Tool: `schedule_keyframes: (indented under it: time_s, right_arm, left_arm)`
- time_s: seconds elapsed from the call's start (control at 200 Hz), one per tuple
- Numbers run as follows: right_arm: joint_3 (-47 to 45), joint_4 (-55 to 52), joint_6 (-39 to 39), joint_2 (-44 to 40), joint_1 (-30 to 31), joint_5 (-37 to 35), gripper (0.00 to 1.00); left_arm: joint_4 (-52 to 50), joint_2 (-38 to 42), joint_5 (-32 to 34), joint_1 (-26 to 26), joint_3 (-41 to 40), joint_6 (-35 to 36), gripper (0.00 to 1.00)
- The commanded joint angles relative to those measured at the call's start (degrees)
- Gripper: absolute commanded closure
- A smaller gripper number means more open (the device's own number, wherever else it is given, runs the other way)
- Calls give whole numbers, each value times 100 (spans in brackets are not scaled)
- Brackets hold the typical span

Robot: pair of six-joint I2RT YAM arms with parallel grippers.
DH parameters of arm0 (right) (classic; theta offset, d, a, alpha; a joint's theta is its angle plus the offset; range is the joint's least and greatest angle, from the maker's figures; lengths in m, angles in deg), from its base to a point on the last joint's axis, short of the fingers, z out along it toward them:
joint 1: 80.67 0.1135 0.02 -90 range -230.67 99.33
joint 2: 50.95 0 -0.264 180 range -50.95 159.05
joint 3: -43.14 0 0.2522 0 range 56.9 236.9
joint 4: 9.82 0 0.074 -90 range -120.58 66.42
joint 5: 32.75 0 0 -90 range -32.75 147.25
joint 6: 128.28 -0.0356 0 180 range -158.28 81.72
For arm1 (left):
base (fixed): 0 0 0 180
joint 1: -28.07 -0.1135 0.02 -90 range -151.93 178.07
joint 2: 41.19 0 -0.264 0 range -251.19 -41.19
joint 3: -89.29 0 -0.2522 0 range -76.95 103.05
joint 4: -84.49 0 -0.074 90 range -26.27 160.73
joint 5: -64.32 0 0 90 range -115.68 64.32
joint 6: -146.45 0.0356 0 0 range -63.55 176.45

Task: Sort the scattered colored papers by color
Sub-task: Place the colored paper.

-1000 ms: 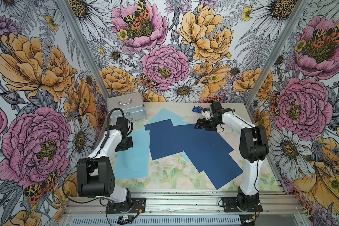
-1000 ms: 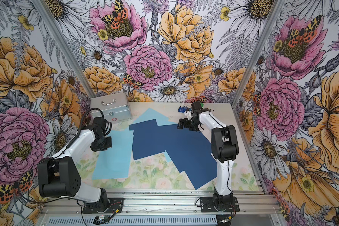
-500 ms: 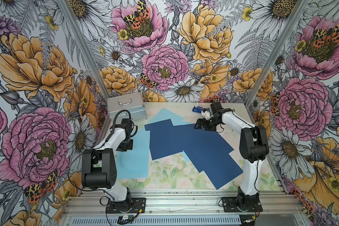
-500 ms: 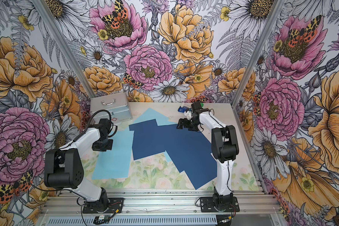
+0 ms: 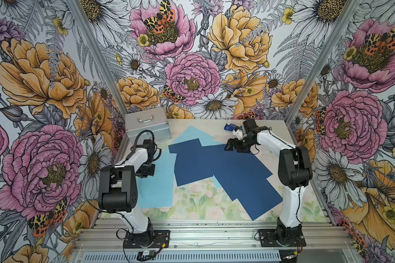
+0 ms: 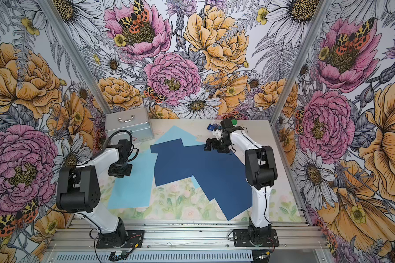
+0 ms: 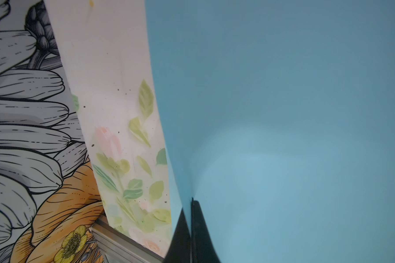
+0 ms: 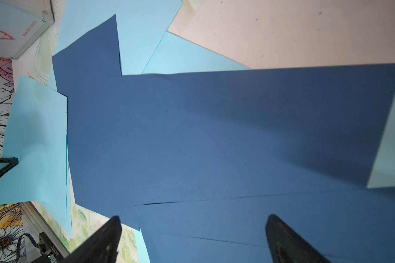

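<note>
Left pincer (image 7: 190,230) pinches the edge of a thin, smooth sky-blue sheet (image 7: 283,113); right pincer (image 8: 192,239), spread wide, hovers over flat, overlapping navy rectangular sheets (image 8: 214,136) on the floral surface (image 5: 198,195).

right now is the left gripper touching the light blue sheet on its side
Touching. The left wrist view shows the left gripper with its jaws nearly together, pinching the edge of the light blue sheet, which bends up between them.
</note>
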Motion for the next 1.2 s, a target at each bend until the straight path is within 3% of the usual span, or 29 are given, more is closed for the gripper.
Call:
schedule_keyframes:
  time_s: [0.0,0.18,0.3,0.335,0.345,0.365,0.495,0.595,0.746,0.881,0.971,1.196]
  right_arm:
    - [-9,96,-54,-125,55,82,1]
    - [-33,93,-62,-181,65,49,1]
    - [-44,94,-61,-214,75,-4,1]
    - [-52,93,-63,-226,78,-26,1]
    - [-53,83,-63,-227,81,-31,1]
    - [-53,78,-74,-235,89,-43,1]
    - [-54,84,-85,-312,100,-222,1]
    - [-83,80,-91,-402,105,-446,0]
    - [-96,94,-201,-354,147,-360,1]
    - [230,79,-98,-183,623,-75,0]
    - [552,77,-77,-2,923,54,1]
    - [809,-8,-173,205,808,-119,5]
  left_arm:
    - [101,15,206,0,56,-22,79]
    - [-1,86,559,91,62,-209,64]
    - [1,338,1115,66,84,-383,47]
    - [-6,434,1317,47,105,-399,24]
    - [-7,470,1380,40,112,-408,8]
    - [-10,523,1467,14,137,-407,2]
    - [-61,939,1803,-97,388,-452,1]
    - [-100,1287,1591,-18,701,-608,1]
    - [-8,1619,48,213,1003,-1303,1]
    - [447,1784,-1482,363,728,-2677,1]
    - [821,1892,-1872,592,390,-3373,1]
    - [2484,1881,-2492,1615,-359,-3881,1]
